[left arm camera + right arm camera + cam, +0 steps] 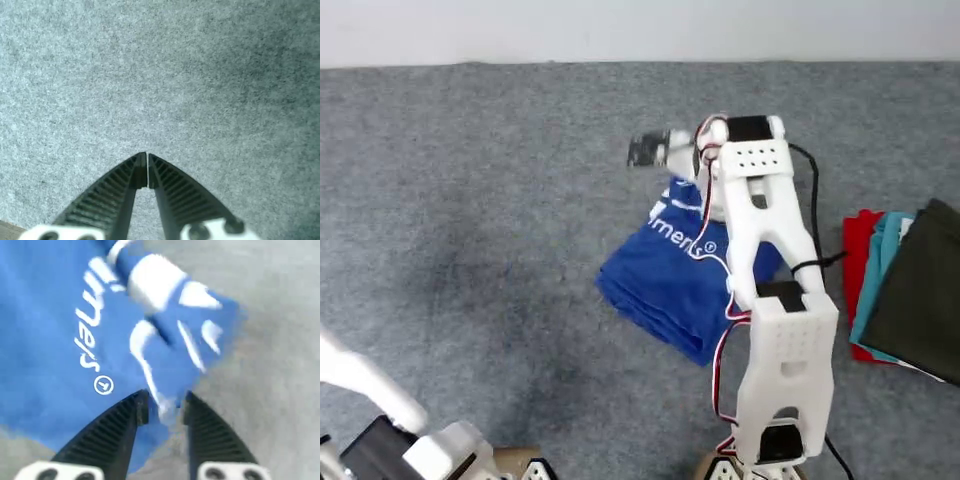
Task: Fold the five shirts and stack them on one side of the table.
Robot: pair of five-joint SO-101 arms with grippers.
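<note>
A folded blue shirt point(665, 280) with white print lies on the grey carpet near the table's middle. My right arm stretches over it, and my right gripper point(645, 152) hangs at the shirt's far edge. In the right wrist view the blue shirt point(60, 315) runs up between the fingers, and my right gripper point(166, 397) is opening at a bunched, white-striped edge of it. My left gripper point(148, 157) is shut on nothing, above bare carpet. The left arm point(380, 400) rests at the near left corner.
A stack of folded shirts point(910, 290) sits at the right edge, with red at the bottom, teal in the middle and a dark one on top. Grey carpet point(470, 200) covers the left half and the far strip of the table.
</note>
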